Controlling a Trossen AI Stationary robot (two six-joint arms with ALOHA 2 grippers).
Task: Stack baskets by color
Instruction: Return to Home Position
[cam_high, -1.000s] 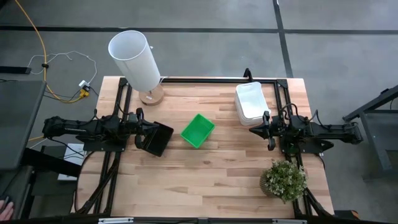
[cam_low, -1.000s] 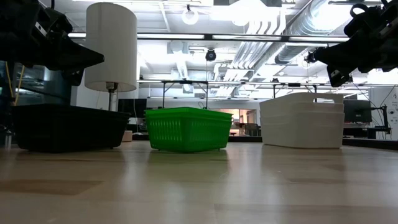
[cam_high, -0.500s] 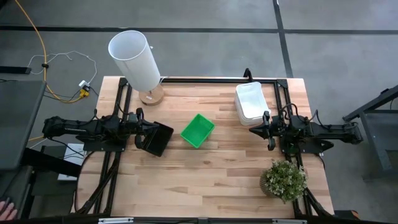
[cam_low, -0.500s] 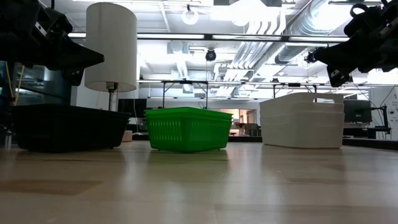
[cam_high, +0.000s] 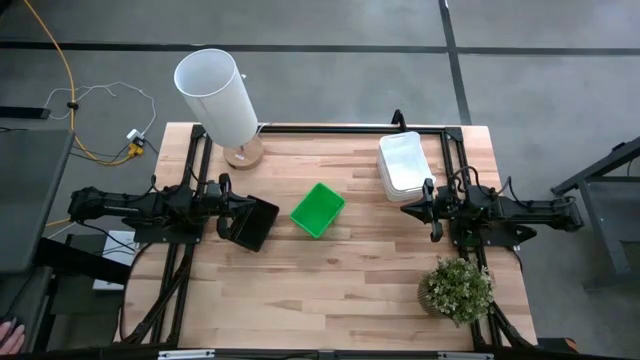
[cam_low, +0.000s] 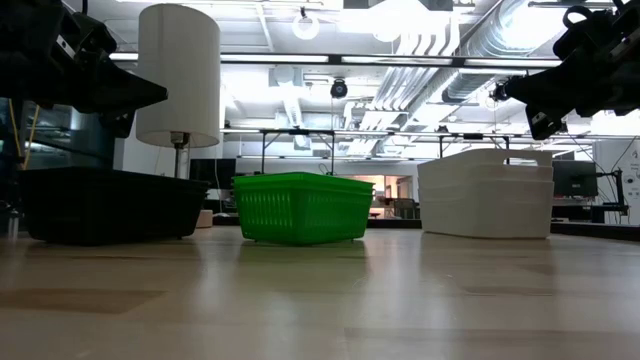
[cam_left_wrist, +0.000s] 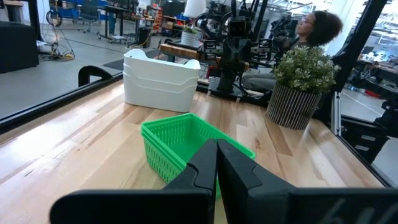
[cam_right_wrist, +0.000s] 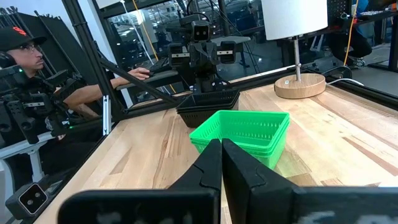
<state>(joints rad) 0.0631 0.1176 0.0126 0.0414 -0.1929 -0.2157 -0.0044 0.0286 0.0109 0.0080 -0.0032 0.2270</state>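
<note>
Three stacks of baskets rest on their bottoms on the wooden table. The black baskets are at the left, the green baskets in the middle, and the white baskets at the far right. My left gripper is shut and points level; it hangs above the table by the black stack's left rim and touches nothing. My right gripper is also shut and level. It hovers near the white stack's near end and holds nothing. In the low view both grippers stay well above the basket rims.
A tall white cylinder on a wooden base stands at the far left corner. A potted plant sits at the near right corner. A person sits beyond the table's left side, and another person beyond its right. Bare wood lies along the near edge.
</note>
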